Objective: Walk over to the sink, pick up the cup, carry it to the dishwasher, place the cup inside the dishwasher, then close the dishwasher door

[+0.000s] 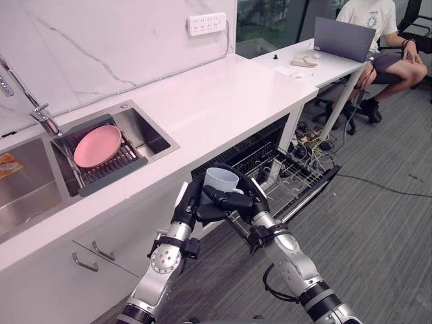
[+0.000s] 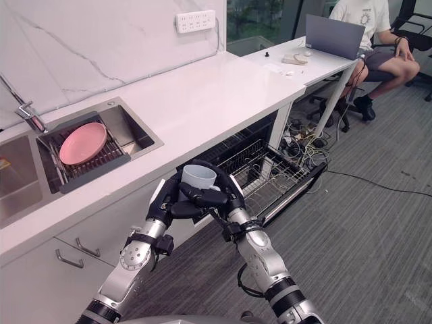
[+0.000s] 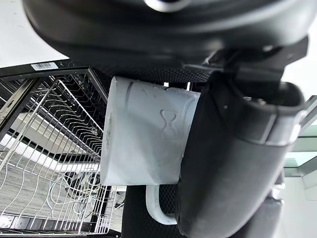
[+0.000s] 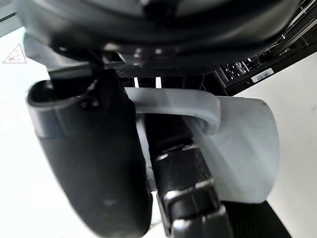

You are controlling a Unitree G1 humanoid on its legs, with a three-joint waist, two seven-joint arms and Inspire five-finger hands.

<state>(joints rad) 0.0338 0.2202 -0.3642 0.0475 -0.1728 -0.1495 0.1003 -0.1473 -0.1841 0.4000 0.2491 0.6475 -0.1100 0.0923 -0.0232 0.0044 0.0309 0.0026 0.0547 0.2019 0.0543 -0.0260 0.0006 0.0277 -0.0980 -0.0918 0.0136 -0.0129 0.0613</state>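
Near dishwasher rack (image 1: 297, 177), left hand (image 1: 187, 206) and right hand (image 1: 255, 201) fingers (image 1: 226, 198) clasp cup (image 1: 221, 179) (base hidden)

No words or numbers can be read. A white barcode label (image 3: 47, 65) is seen on the dark front edge of the dishwasher (image 3: 15, 74). A red warning triangle (image 4: 15, 53) is printed on a white surface (image 4: 15, 99). An hourglass-shaped mark (image 3: 168, 120) is embossed on the cup (image 3: 141, 144).
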